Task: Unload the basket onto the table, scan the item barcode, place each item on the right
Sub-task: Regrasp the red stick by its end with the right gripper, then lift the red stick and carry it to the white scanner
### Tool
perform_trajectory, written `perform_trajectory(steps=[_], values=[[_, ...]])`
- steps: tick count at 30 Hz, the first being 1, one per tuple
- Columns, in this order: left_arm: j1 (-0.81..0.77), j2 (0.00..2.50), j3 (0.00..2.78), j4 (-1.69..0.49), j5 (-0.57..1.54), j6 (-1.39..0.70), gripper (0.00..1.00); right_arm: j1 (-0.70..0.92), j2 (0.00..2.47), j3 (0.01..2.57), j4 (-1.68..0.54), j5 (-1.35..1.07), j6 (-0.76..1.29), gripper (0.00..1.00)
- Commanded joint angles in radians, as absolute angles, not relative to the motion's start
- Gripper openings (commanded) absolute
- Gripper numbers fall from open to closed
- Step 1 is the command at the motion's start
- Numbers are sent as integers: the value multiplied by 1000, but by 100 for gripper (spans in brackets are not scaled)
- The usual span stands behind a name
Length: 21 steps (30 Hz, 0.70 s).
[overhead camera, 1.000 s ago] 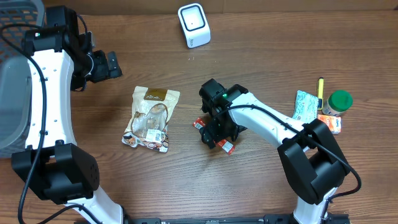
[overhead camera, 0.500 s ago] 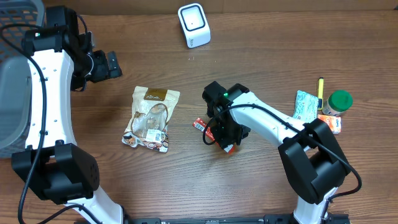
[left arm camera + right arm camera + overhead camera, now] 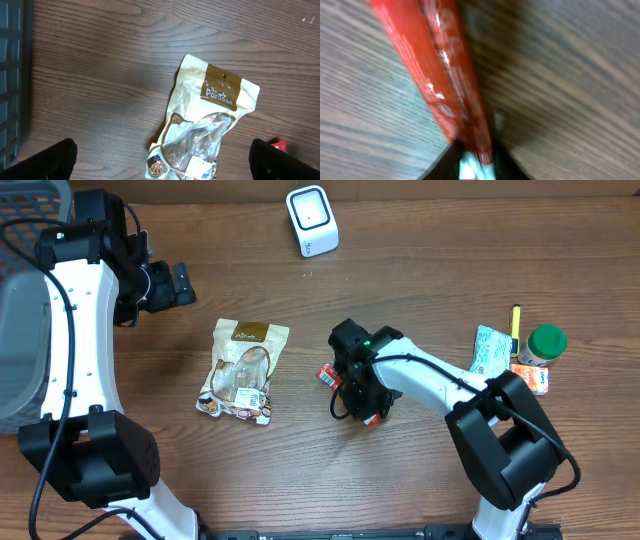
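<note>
Pinched the red snack packet (image 3: 327, 374) in the right gripper (image 3: 353, 392) near the middle of the table (image 3: 450, 260), apart from the scanner (image 3: 312, 220) at the far edge. Held the left gripper (image 3: 183, 282) wide open by the far left corner.

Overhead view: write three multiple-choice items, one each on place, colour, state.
1. The white scanner stands: A) near the table's far edge; B) touching the pouch; C) off the table.
2. The packet between the right arm's fingers is: A) blue; B) red; C) green.
3. The left arm's fingers are: A) shut on the pouch; B) shut on the packet; C) open, empty.

A: it sits top centre overhead, alone. B: red wrap crosses part of the right wrist view. C: they stand wide apart, nothing between them.
</note>
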<state>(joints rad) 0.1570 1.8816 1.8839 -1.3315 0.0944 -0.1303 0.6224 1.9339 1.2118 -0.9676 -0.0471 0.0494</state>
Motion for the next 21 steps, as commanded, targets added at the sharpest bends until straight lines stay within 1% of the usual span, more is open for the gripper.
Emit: perform_trajectory(steps=[1, 2, 7, 14, 21], values=[[149, 1877, 1882, -1330, 101, -119, 100, 620, 1950, 1165, -934, -17, 52, 7], [149, 1877, 1882, -1330, 101, -119, 100, 620, 1950, 1165, -935, -17, 52, 4], [149, 1877, 1882, -1330, 101, -119, 100, 620, 1939, 1212, -944, 28, 53, 4], [149, 1877, 1882, -1330, 101, -119, 100, 624, 1815, 1341, -871, 239, 53, 4], [149, 1877, 1882, -1330, 101, -119, 100, 622, 1760, 1376, -822, 245, 53, 4]])
